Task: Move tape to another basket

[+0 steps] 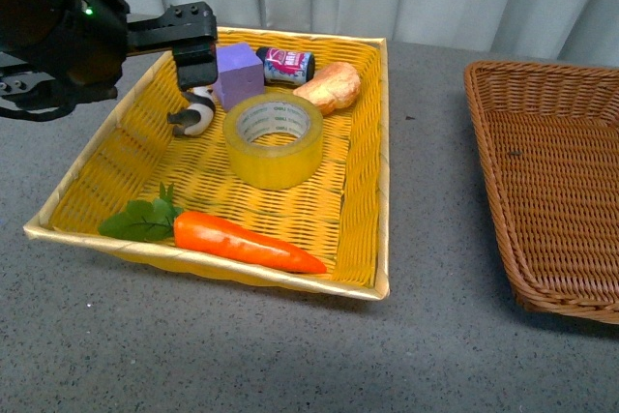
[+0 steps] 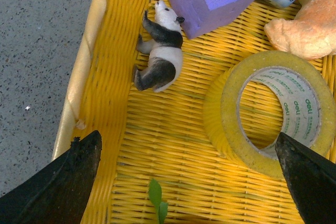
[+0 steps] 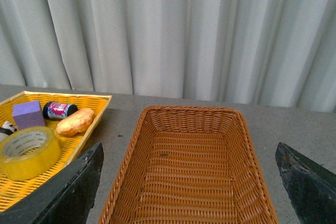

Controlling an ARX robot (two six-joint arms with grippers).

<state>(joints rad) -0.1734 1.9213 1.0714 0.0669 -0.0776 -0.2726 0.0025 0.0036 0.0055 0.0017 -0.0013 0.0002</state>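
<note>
Nearest the robot, a toy carrot (image 1: 242, 242) is lying along the near edge of the yellow woven tray (image 1: 383, 162), clear of the job in hand. Just beyond it, in the middle of that tray, the tape (image 1: 273, 139) is lying flat with its open core facing up. This is leaving both its outer wall and its inner ring free for a finger to slip over. It is touching none of its neighbours, though the bread roll (image 1: 330, 87) is sitting close at its far right. The left gripper (image 2: 188, 150) is hovering over the tray's left part with its fingers spread wide, carrying nothing. In its wrist view one finger is showing over the tray's left rim and the other against the edge of the tape, so the tape is sitting off-centre. By my judgement the arm is lining up and needs to shift right before descending. Farther back, a toy panda (image 1: 196, 115) is lying on its side, with a purple block (image 1: 238, 73) and a small dark bottle (image 1: 285, 65) crowding the far wall. To the right, well apart from the tray, the brown wicker basket (image 1: 571, 171) is waiting as the destination. The right gripper (image 3: 189, 150) is looking along it, fingers equally spread and empty, seemingly keeping out of the way.
</note>
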